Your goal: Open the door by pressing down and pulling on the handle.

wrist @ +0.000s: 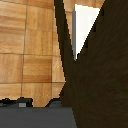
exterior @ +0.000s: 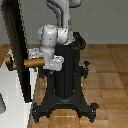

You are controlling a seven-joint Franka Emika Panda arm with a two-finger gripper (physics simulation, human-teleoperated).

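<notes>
At the exterior view's left, the door (exterior: 15, 52) is standing as a dark panel swung edge-on, with the handle (exterior: 27, 63) projecting from it. The gripper (exterior: 52, 62) is sitting at the handle's outer end; I cannot tell whether its fingers are closed. Judging so, pulling is underway; next, keep drawing outward. No writing is readable.

Matt dark door (exterior: 15, 50), brassy smooth handle (exterior: 31, 62), wood-plank floor (exterior: 107, 67).
</notes>
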